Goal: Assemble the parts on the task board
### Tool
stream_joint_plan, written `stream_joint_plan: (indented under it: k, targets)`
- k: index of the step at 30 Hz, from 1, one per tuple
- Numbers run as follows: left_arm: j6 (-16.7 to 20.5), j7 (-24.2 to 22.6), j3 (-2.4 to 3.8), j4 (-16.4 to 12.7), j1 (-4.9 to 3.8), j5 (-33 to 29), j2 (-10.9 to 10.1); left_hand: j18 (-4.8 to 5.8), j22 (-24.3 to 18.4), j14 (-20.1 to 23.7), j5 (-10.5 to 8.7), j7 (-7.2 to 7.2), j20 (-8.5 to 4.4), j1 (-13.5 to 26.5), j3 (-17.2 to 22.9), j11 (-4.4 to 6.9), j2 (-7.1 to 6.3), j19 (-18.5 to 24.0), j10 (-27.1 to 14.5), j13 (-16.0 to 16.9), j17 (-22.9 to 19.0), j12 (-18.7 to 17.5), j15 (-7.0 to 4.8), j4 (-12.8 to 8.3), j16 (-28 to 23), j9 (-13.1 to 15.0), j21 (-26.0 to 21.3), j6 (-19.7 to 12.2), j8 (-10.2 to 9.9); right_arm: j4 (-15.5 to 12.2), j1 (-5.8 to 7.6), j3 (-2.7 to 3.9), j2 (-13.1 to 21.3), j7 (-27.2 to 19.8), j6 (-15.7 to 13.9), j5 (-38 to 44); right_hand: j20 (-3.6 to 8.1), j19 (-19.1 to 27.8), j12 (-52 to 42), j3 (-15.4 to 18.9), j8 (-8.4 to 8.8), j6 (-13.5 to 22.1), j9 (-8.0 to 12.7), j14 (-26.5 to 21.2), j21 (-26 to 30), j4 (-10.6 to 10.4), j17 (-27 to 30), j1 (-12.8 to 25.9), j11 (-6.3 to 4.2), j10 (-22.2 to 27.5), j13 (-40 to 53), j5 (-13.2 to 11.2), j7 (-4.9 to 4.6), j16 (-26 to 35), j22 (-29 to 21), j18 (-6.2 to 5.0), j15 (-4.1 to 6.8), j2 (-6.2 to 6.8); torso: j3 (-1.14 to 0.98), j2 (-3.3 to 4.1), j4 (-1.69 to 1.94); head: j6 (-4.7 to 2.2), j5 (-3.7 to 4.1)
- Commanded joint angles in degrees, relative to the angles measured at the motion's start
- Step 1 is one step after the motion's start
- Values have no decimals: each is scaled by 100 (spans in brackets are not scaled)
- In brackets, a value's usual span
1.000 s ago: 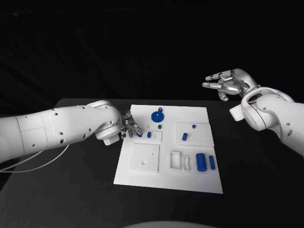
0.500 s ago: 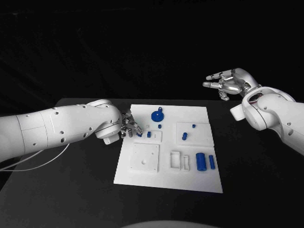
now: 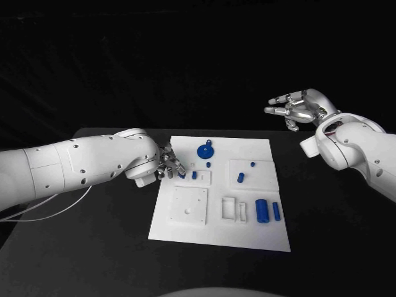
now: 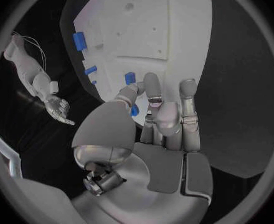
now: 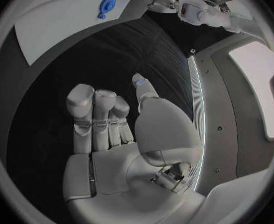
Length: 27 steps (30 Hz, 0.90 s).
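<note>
Parts [image 3: 262,210] lie on the white board [image 3: 189,229] in the middle of the tabletop [image 3: 109,247]. Left hand [image 3: 169,166] pinches one small blue piece [image 4: 134,110] at the board's left edge, likely to fit it. Right hand [image 3: 296,108] hangs high, fingers apart, holding nothing, out of the way.

Left robot hand [image 3: 169,166] pinching, right robot hand [image 3: 296,108] spread

Task board [image 3: 218,223] mid-table [image 3: 100,247], parts [image 3: 266,211] on it, L hand [image 3: 167,166] at its left edge, R hand [image 3: 296,106] well behind-right
</note>
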<state>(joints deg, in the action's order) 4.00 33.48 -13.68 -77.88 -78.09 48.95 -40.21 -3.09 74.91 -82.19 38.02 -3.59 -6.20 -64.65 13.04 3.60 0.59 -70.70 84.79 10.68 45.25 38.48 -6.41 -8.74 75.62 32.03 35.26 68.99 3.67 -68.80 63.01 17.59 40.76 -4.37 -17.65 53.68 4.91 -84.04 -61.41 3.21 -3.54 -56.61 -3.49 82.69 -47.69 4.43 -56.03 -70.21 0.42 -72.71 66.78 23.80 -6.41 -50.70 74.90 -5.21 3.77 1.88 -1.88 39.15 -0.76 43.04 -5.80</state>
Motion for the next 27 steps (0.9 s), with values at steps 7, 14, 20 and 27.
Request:
stream_joint_plan:
  k: [7,14,20,27]
  targets:
    - [-313,12,-17,-20,28,-31,39,-34,108,-25,-141,556,22,-40,18,104,76,26,208,76,51,64,-25,15,69,1291,27,893,14,-11,-1,2,7,-17,58,8,13,-335,34,1,-1,-38,-9,12,15,-25,5,22,-10,13,-5,39,-13,38,279,-67,12,-2,6,0,4,13,0]
    - [-338,14,-17,-15,27,-31,47,-7,108,-31,-357,565,11,-75,-32,106,127,39,207,137,80,83,-17,72,108,1300,29,915,14,-10,-1,2,9,-17,62,9,14,-335,34,-9,-2,-55,-10,13,10,-28,6,21,-12,9,-5,43,-11,42,277,-65,14,-5,5,2,4,26,21]
    - [-356,10,-17,-11,27,-31,59,5,109,-31,-424,569,3,-87,-55,108,151,37,207,164,89,94,-19,106,125,1310,33,924,14,-7,-1,2,8,-19,64,9,14,-335,34,-9,-2,-55,-10,13,10,-28,6,21,-12,9,-5,43,-11,42,277,-65,14,-5,3,-1,1,38,5]
    - [-387,13,-17,-2,27,-31,67,10,108,-32,-443,572,3,-94,-72,109,168,39,206,188,97,103,-19,137,142,1322,34,932,13,-3,-1,2,9,-19,64,9,14,-335,34,-9,-2,-55,-10,13,10,-28,6,21,-12,9,-5,43,-11,42,277,-65,14,-5,-1,1,3,45,1]
